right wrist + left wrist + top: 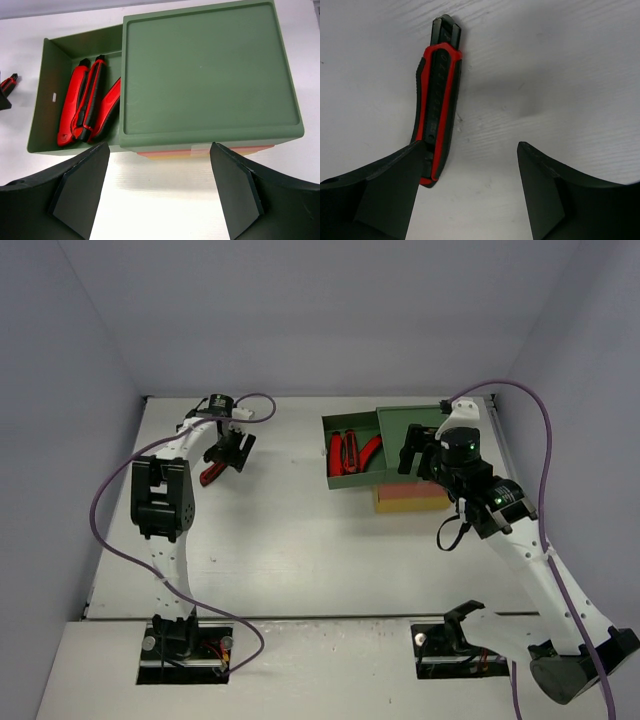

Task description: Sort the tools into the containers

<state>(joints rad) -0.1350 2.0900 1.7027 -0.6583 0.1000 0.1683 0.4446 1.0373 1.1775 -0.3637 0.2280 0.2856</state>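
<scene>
My left hand (471, 145) hangs released over a red utility knife (436, 105). I see my right hand (159, 146) released above the green drawer (47, 100).

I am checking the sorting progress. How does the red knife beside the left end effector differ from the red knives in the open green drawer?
The lone knife lies on the table, unsorted; the drawer knives already lie inside the green drawer. The lone knife is by itself, next to one finger of the open left end effector; the drawer knives lie packed side by side. Both are red with black parts.
</scene>
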